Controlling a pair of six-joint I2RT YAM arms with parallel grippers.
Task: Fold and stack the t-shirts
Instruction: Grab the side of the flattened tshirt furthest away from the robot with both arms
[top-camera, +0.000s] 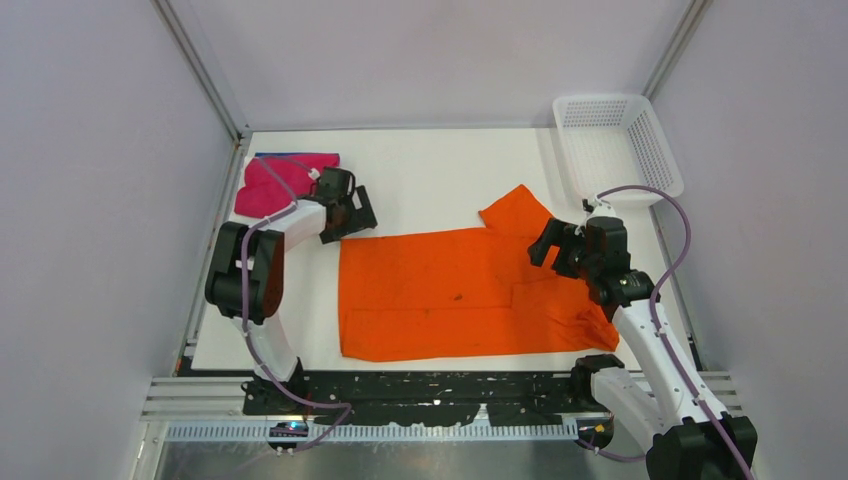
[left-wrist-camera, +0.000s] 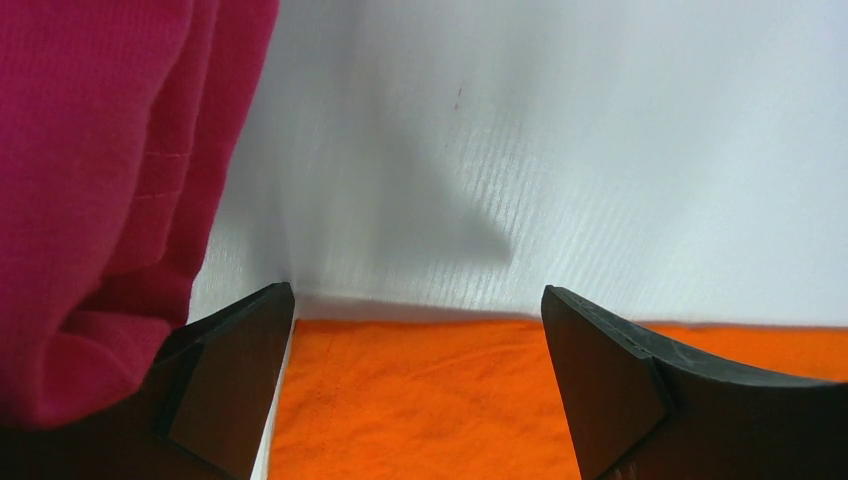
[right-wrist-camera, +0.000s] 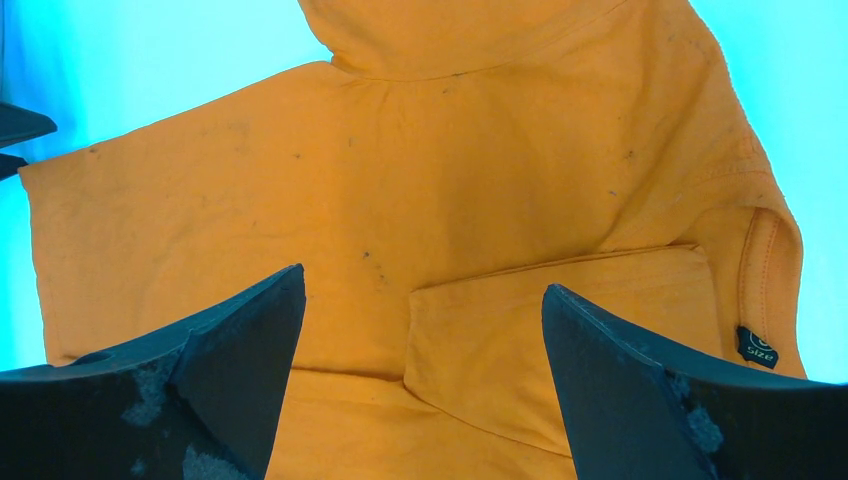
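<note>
We see the orange t-shirt (top-camera: 450, 290) spread flat on the white table (top-camera: 430, 170), its long axis running left to right across our bases, with the collar end to the right. The left gripper (top-camera: 352, 222) hangs at the shirt's far hem corner, jaws wide apart and holding nothing; its wrist view shows the orange edge just under the fingertips. The right gripper (top-camera: 548, 248) hovers over the collar end, also spread wide and empty. So each arm is nearest its own end, which is what a lengthwise fold turns on.

The cloth is a soft matte knit with a few dark specks. 1 sleeve (top-camera: 515, 210) sticks out toward the far side, while the other looks tucked in as a flat flap (right-wrist-camera: 560, 330), though we judge that from creases only. The magenta t-shirt (top-camera: 275, 185) lies folded at the far left, with a blue edge (top-camera: 270, 155) beneath it.
</note>
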